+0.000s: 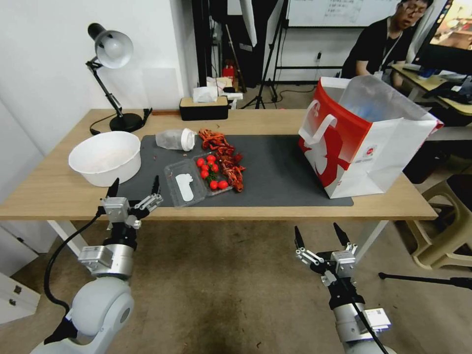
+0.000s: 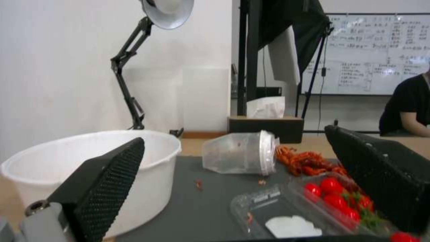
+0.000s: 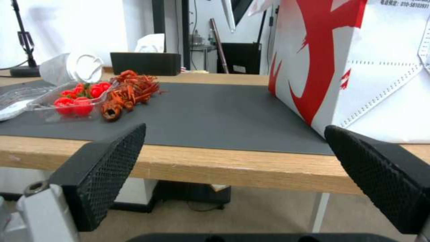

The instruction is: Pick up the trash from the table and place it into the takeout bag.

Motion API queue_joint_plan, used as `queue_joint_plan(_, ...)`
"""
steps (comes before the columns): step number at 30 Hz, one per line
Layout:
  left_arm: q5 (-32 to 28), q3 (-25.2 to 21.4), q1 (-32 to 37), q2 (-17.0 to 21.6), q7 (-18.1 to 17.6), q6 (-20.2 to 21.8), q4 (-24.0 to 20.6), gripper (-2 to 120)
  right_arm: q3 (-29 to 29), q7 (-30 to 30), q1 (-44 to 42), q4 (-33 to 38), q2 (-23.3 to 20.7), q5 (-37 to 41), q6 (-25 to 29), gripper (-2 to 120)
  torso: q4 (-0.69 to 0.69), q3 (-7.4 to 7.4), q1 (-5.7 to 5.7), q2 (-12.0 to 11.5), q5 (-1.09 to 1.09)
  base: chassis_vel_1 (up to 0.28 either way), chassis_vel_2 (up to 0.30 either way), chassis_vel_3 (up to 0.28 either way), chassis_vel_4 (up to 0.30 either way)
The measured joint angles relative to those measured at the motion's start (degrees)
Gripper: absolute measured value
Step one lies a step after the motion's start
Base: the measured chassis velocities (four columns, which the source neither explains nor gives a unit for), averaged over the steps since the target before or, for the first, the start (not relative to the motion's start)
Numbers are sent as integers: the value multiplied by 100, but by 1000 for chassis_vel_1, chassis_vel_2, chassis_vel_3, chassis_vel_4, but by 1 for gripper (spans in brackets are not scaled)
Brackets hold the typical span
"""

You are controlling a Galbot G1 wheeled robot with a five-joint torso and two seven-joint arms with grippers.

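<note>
The table [image 1: 275,209] carries a dark mat [image 1: 280,167], and at the mat's right end stands the bag [image 1: 364,142], upright, mouth open, its clear lining showing above the rim. Nothing on the table looks gathered yet, so this reads as the start: the reach for a first piece of trash.

At the table's left, just off the mat, sits the bowl [image 1: 104,157], the biggest piece. On the mat beside it a clear cup [image 1: 173,139] lies on its side, white cap toward the middle. Nearer the front edge is an open clear clamshell [image 1: 196,181] holding red cherry tomatoes [image 1: 210,172], with a heap of what look like crayfish shells [image 1: 226,157] along its right side, touching it; from this far off I would not swear to what they are. Small red crumbs dot the mat by the cup.

The left gripper [image 1: 134,186] hovers at the front edge of the table, between bowl and clamshell, fingers spread wide with nothing in them. From its wrist camera the bowl is just beside one finger [image 2: 107,181] and the clamshell just ahead. The right gripper [image 1: 321,235] hovers in front of the table, a little above the height of its top, short of the edge, also wide and empty, roughly facing the bare mat left of the bag.

The next move probably falls to the left arm: pick one item, likely the bowl or clamshell, and close on a rim. The clamshell is flimsy and loaded, so it needs a level lift or the tomatoes will roll out.
</note>
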Motion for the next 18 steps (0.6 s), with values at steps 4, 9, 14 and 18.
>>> queue_joint_plan(4,-543,158,-568,348,16,423,109,100,-2,-1,4,20,-34,0,-20,100,-3,0,0,-1,0,0,0,0,0)
queue_joint_plan(9,-1657,526,-1926,1023,143,1057,708,100,-62,-1,65,20,-94,16,-61,100,0,1,1,-1,-2,0,0,0,0)
queue_joint_plan(14,-2070,1254,-3539,1697,1164,1244,1707,100,-54,1,89,23,-145,56,-81,100,-1,1,2,-1,1,0,0,0,0)
queue_joint_plan(18,-1974,2429,-4923,2175,2276,1073,2778,100,-24,9,87,25,-154,67,-83,100,-1,1,2,-1,2,0,0,0,0)
